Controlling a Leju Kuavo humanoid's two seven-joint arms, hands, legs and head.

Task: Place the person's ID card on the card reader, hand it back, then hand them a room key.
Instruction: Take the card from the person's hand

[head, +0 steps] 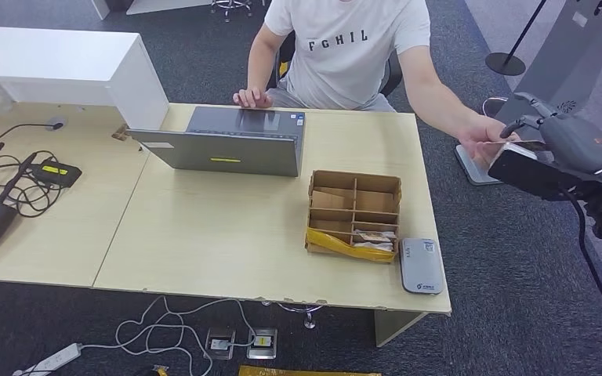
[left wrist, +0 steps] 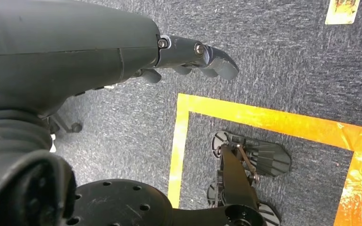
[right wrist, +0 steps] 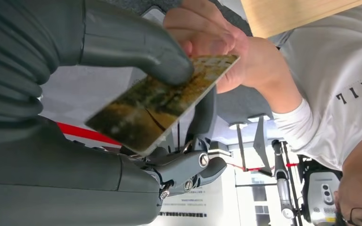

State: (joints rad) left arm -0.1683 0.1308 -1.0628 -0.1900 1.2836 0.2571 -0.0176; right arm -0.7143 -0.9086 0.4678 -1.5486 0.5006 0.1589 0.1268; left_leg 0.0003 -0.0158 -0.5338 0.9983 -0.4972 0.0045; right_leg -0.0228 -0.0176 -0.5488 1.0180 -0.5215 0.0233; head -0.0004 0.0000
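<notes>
My right hand is raised off the table's right side and pinches a card with a brownish picture. In the right wrist view my thumb presses on the card and darker fingers lie under it. The person's hand reaches out from across the table, and their fingers grip the card's far end. The grey card reader lies at the table's front right corner. My left hand hangs over the floor with nothing in it.
A cardboard divider box holding cards, with yellow tape along its front edge, stands beside the reader. An open laptop sits in front of the seated person in a white shirt. Cables and dark devices lie at the far left.
</notes>
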